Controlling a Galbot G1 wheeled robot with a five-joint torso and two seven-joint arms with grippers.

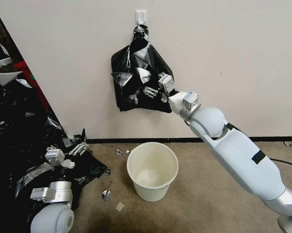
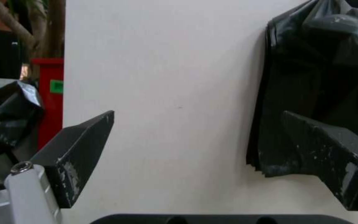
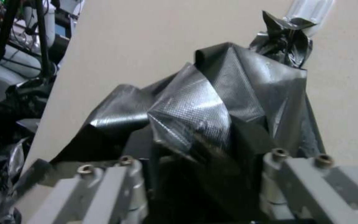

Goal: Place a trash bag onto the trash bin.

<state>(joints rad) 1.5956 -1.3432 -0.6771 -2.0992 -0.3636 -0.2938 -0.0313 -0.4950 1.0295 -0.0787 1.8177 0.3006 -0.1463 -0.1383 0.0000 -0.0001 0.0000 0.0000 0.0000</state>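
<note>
The cream-white trash bin (image 1: pixel 151 191) stands upright on the carpet below a bundle of black bags (image 1: pixel 128 100) hung from a white wall hook (image 1: pixel 141 15). The bundle's front sheet, the glossy trash bag (image 1: pixel 137 72) (image 3: pixel 195 105), is crumpled and lifted off the rest. My right gripper (image 1: pixel 151 92) (image 3: pixel 204 177) reaches into the bundle's lower right part and is closing on that front sheet, its tips buried in plastic. My left gripper (image 1: pixel 78 149) (image 2: pixel 204 155) hovers low at the left, open and holding nothing, facing the wall with the bundle (image 2: pixel 311 77) off to one side.
A large heap of black plastic sheets (image 1: pixel 16 136) covers the floor at left, under my left arm. A white bowl-shaped pot (image 1: pixel 3 72) sits behind it. Small silvery scraps (image 1: pixel 106 195) lie on the carpet near the bin. A black cable (image 1: pixel 285 161) runs along the right.
</note>
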